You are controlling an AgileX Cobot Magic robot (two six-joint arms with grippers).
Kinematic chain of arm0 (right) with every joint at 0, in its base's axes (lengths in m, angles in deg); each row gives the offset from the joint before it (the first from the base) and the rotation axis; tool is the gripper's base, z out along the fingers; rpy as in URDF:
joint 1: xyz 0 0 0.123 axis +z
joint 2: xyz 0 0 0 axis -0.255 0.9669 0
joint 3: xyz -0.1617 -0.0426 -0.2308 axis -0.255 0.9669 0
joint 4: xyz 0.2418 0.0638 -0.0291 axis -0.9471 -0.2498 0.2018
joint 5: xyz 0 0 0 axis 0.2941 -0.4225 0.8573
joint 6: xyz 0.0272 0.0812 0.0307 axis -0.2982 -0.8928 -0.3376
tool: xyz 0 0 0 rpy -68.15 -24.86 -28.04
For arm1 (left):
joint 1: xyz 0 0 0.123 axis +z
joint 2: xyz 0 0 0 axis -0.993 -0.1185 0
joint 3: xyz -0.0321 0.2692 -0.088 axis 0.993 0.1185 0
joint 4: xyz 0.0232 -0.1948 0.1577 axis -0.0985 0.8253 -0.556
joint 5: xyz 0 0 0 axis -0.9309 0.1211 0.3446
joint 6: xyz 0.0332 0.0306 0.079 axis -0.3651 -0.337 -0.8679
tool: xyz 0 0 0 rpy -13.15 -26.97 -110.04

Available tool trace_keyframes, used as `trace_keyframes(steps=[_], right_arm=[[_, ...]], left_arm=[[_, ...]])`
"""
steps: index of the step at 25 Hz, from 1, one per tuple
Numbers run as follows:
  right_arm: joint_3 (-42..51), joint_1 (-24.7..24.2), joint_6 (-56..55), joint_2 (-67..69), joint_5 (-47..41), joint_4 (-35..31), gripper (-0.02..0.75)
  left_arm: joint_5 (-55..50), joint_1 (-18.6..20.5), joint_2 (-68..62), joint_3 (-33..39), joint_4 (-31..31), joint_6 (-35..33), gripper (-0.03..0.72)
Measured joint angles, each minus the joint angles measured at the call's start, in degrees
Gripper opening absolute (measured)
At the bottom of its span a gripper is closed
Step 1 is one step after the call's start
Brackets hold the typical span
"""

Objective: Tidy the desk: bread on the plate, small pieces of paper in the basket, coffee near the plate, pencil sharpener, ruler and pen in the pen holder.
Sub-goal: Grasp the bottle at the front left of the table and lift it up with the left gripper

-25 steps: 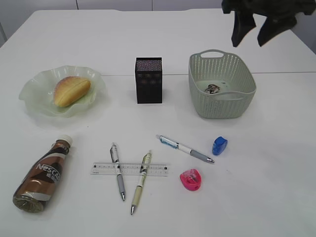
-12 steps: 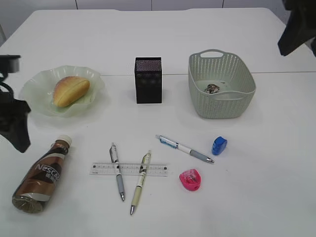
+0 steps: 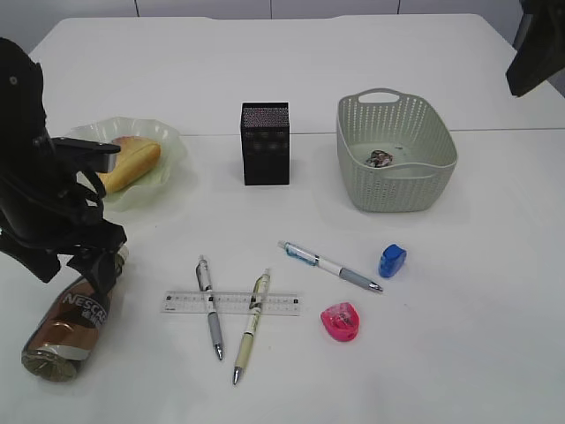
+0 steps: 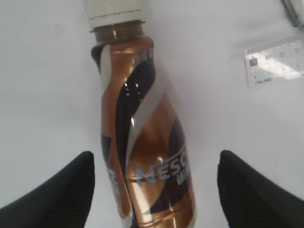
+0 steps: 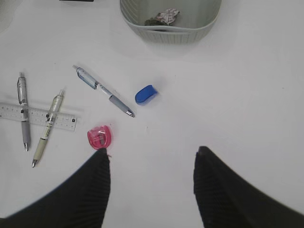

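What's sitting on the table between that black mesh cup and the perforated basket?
Nothing: in the exterior view the stretch of desk between the pen holder and the basket is bare white tabletop.

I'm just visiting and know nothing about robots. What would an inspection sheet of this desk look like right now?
Surface: white desk, no spills seen.
Job's things: bread on the green plate; crumpled paper in the basket; coffee lying on its side; two pens crossing the ruler, a third pen apart; pink sharpener and blue sharpener on the desk; pen holder upright.
Clutter: nothing seen.
Grippers: left gripper open, straddling the coffee bottle; right gripper open, empty, raised.
Cables: nothing seen.
Surroundings: pale wall panels behind.
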Motion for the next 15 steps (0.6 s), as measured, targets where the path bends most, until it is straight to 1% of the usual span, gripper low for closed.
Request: trace_keyframes(steps=[7,15], right_arm=[[0.00,0.00,0.00,0.00,0.00,0.00,0.417],[0.00,0.00,0.00,0.00,0.00,0.00,0.417]], left_arm=[[4.28,0.00,-4.33,0.00,-0.86,0.51,0.588],[4.91,0.00,-9.65,-4.81,-1.41,0.63,0.588]])
